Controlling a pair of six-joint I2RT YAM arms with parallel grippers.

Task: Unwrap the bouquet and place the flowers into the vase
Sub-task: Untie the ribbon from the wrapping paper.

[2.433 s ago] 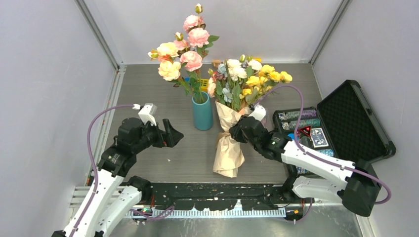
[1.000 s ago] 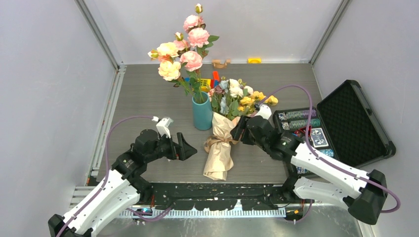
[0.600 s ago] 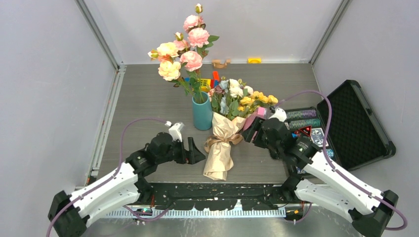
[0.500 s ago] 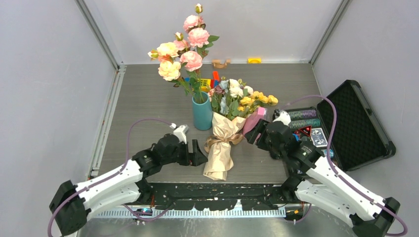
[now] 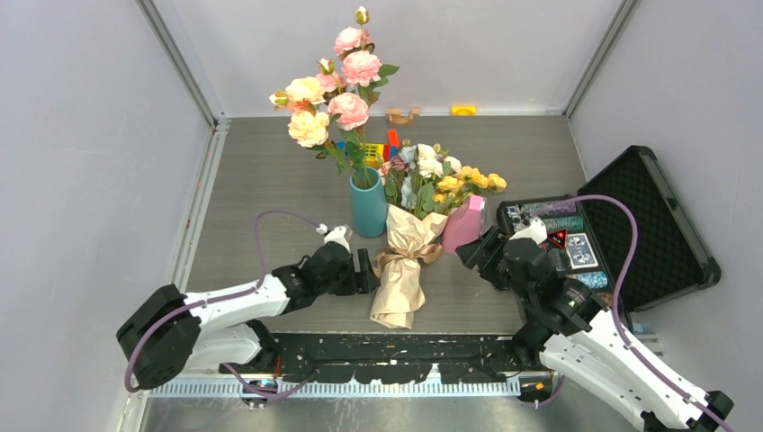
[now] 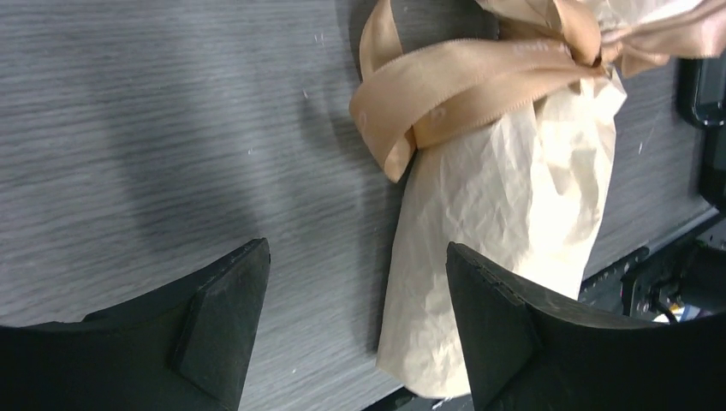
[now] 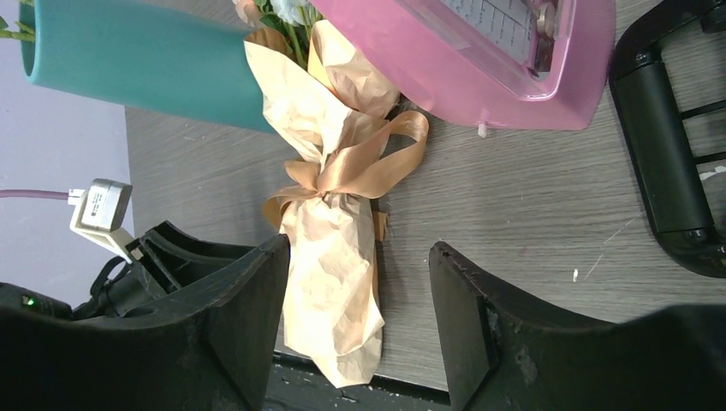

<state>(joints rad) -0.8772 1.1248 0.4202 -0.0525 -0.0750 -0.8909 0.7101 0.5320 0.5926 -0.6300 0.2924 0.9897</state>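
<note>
Left gripper (image 6: 355, 257) is held low just left of the bouquet (image 5: 403, 265), jaws spread and nothing pinched; the right gripper (image 7: 358, 248), at the lower right of the overhead view, is likewise spread and empty. The bouquet is found at lower centre, its flowers (image 5: 432, 175) just right of the vase (image 5: 368, 209). For a clean untying, a loose end of the ribbon (image 6: 462, 86) should probably be pinched rather than the paper, and drawn away from the knot. The left arm is stretched low and nearly flat; the right wrist is tipped toward the wrap.
</note>
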